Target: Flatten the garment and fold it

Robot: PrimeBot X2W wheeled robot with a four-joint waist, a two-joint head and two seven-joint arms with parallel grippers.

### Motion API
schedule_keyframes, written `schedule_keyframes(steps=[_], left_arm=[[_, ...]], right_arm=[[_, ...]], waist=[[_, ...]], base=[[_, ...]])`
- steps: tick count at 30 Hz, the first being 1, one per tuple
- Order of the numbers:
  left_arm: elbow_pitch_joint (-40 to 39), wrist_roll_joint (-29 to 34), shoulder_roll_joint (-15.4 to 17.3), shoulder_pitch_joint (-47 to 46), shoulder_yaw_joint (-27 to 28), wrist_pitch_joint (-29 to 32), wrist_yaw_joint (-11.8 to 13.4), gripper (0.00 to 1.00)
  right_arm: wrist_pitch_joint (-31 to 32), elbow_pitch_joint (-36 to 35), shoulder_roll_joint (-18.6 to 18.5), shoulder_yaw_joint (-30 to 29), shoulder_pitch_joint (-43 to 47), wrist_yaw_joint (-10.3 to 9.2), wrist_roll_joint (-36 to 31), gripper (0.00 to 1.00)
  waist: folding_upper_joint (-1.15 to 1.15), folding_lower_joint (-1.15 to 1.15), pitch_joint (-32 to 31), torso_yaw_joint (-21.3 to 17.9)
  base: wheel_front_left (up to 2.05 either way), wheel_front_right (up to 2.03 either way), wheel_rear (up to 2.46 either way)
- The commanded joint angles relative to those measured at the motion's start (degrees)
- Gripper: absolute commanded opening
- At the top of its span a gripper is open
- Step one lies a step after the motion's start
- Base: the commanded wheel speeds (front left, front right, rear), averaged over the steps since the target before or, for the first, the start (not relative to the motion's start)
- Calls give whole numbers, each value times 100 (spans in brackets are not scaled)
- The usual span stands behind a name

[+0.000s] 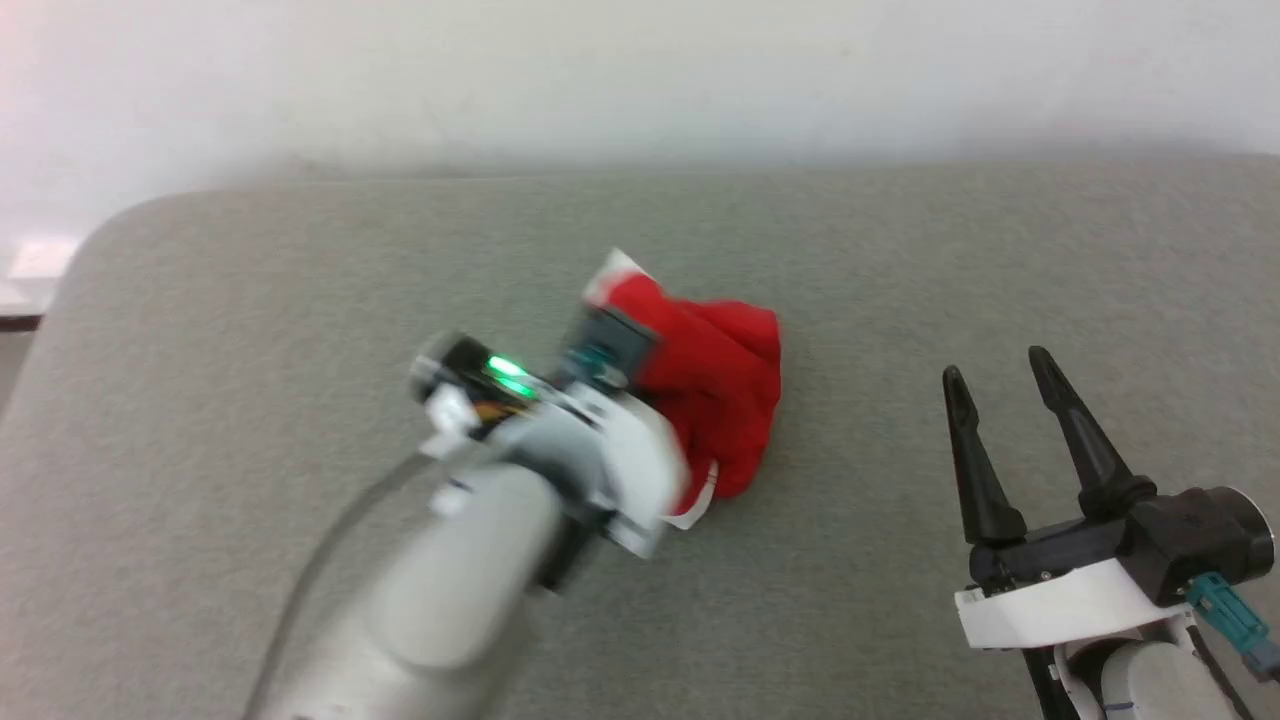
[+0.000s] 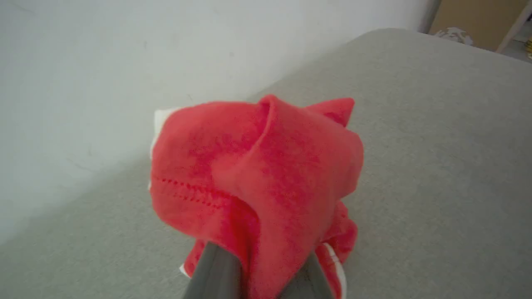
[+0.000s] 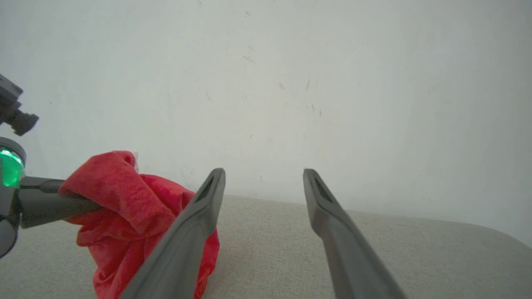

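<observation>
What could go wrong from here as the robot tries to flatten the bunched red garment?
1. The red fleece garment with white trim is bunched in the left fingers; they may be gripping several layers, so pulling may not open it out.
2. The right fingers are open and apart from the cloth; with one hold only, it may fall crumpled onto the grey padded table.
</observation>
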Motion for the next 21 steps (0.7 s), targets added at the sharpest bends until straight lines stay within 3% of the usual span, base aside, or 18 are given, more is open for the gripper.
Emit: schedule_keyframes(steps=[1,2,3,9,12,18,21], left_arm=[[109,42,-248,92,-147,-74,24,4],[242,21,-450,159,-305,-87,-18,64],[365,-6,-591,226,-465,-82,-61,100],[577,-147,-839,590,-1546,-252,-324,100],[344,-388,-844,634,-1830,-451,-262,100],[153,-590,-829,401,-1449,-1196,242,100],[98,-708,-589,418,-981,-1678,485,100]], right_arm=[[-27,-27,14,-28,-47,-11,53,100],[-27,-26,14,-44,-52,-11,70,100],[-27,-27,14,-71,-57,-11,85,100],[-27,10,14,-257,-1,-11,188,100],[-27,44,14,-321,32,-11,214,100],[-27,98,14,-328,152,-11,229,100],[-27,138,15,-340,248,-11,221,100]], waist=[[0,0,250,-456],[0,0,281,-533],[0,0,302,-589],[0,0,229,-640],[0,0,92,-529],[0,0,-251,-170],[0,0,-421,25]], base=[[0,0,0],[0,0,0],[0,0,0],[0,0,0],[0,0,0],[0,0,0],[0,0,0]])
